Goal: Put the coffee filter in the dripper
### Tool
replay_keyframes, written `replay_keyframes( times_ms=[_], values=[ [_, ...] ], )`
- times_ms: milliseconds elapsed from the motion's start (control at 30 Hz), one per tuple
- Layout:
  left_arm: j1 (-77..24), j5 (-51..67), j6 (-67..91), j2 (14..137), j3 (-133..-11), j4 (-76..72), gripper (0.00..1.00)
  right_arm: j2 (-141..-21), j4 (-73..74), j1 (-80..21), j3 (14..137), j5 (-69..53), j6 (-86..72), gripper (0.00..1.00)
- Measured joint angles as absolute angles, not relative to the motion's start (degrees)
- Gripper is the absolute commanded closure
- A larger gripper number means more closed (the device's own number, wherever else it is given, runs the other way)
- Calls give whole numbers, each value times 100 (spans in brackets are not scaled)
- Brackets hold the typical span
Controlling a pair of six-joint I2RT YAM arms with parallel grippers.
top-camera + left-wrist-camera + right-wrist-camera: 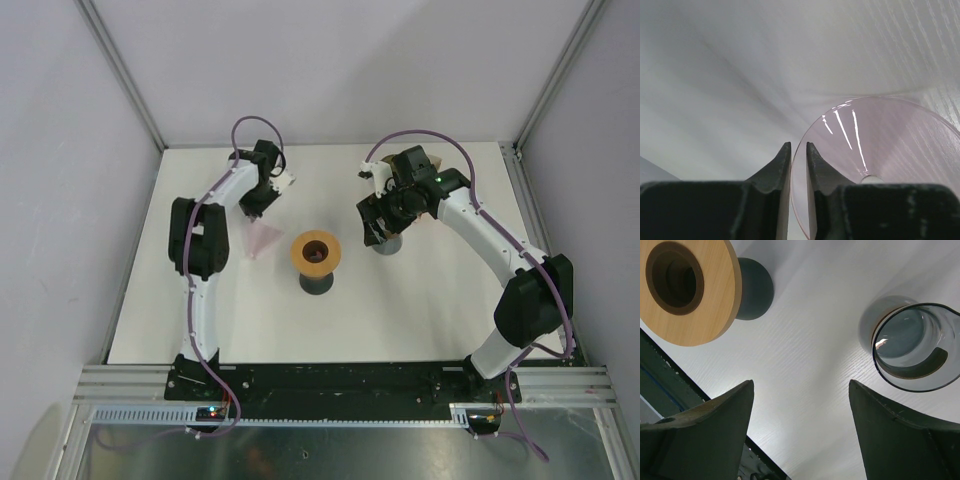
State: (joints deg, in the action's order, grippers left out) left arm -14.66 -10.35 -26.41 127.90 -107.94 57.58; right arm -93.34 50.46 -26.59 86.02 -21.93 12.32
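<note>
The glossy pink cone (262, 240) (880, 145) lies on its side on the table (420, 310), just left of the wooden ring stand (316, 252) (687, 287). The left gripper (253, 211) (797, 147) has its fingers nearly together, pinching the cone's thin rim. To the right of the stand, the right gripper (372, 226) (800, 390) hangs with fingers spread wide, beside a glass vessel (388, 243) (917, 347).

On my surface (420, 310) the ring stand (315, 256) sits in the middle. The cone (262, 241) lies just left of it (tipped on its side), its rim between the fingers of my left tool (798, 150). The glass (917, 347) stands right of the stand, and my right tool (800, 385) hangs above the gap between them.
</note>
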Motion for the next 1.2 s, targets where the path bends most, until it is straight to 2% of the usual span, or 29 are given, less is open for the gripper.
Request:
replay_keyframes(
  times_ms=[100, 167, 667, 767, 867, 1000, 1200],
  values=[
    [-1466, -993, -2705, 12783, -10796, 5850, 96, -9334, 5046, -2665, 8602, -2193, 1232, 19],
    [-1463, -969, -2742, 12783, -10798, 5909, 99, -9334, 5048, -2668, 8602, -2193, 1232, 18],
    [-1459, -375, -2749, 12715, -10890, 6104, 100, -9334, 5048, -2668, 8602, -2193, 1227, 18],
    [-1459, -255, -2749, 12630, -10899, 6106, 91, -9334, 5046, -2668, 8604, -2191, 1227, 18],
    [-1435, -154, -2735, 12619, -11061, 6149, 73, -9334, 5043, -2668, 8602, -2191, 1225, 18],
    [-1350, 156, -2633, 12615, -11636, 6178, 55, -9334, 5043, -2674, 8602, -2191, 1225, 18],
    [-1050, 703, -2204, 12446, -12206, 6106, 37, -9334, 5041, -2696, 8604, -2191, 1225, 18]
  ],
)
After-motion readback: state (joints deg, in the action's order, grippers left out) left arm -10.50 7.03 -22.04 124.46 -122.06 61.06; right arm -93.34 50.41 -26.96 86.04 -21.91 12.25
